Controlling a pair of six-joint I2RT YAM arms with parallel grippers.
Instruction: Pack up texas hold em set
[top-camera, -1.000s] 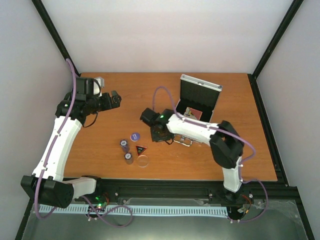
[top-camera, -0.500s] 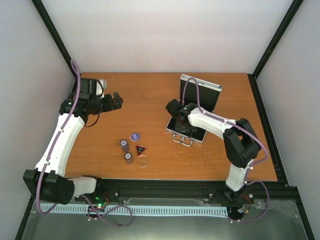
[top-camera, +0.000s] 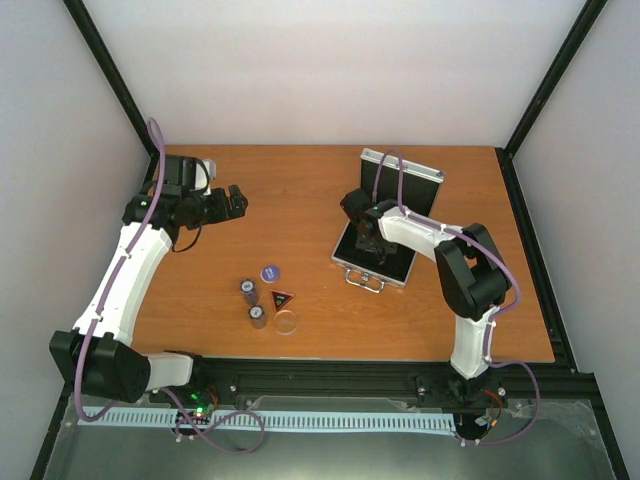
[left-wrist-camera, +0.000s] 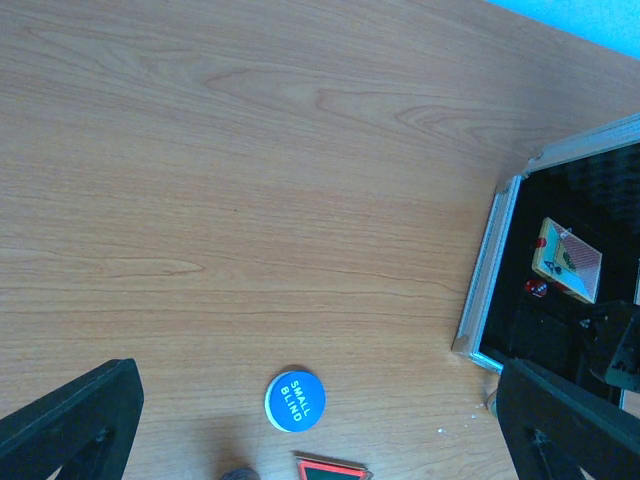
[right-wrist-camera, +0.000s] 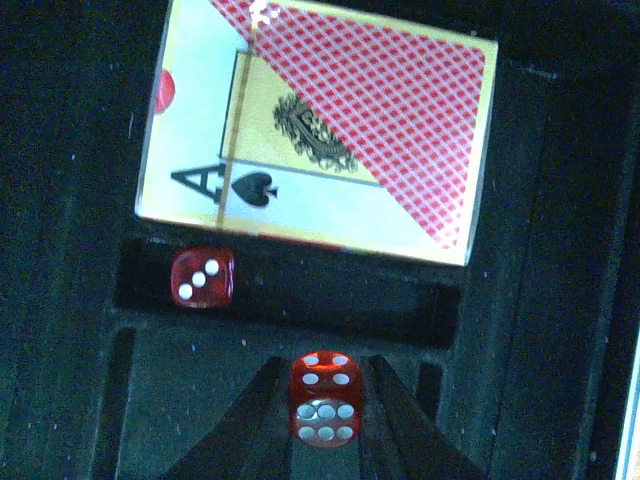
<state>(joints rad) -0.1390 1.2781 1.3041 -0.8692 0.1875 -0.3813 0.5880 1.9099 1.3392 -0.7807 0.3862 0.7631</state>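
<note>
The silver case (top-camera: 364, 276) lies open on the right half of the table, lid (top-camera: 401, 180) upright. In its black lining (right-wrist-camera: 545, 300) sit the pink-red card box (right-wrist-camera: 320, 140) and a loose red die (right-wrist-camera: 202, 277). My right gripper (right-wrist-camera: 326, 405) hangs just above the lining, shut on a second red die (right-wrist-camera: 325, 385); from above it (top-camera: 366, 240) is over the case's middle. My left gripper (top-camera: 235, 200) stands open at the far left. The blue token (top-camera: 270, 271), triangular token (top-camera: 282, 298), clear token (top-camera: 286, 322) and two dark chip stacks (top-camera: 249, 290) lie on the table.
The left wrist view looks down on the blue "small blind" token (left-wrist-camera: 295, 400), the triangular token's tip (left-wrist-camera: 332, 468) and the case's left rim (left-wrist-camera: 486, 285) with the card box (left-wrist-camera: 568, 260) inside. Black frame posts stand at the table's corners.
My right arm has swung from the table's middle rightward to over the open case, carrying the die. The left arm has barely shifted and stays open.
</note>
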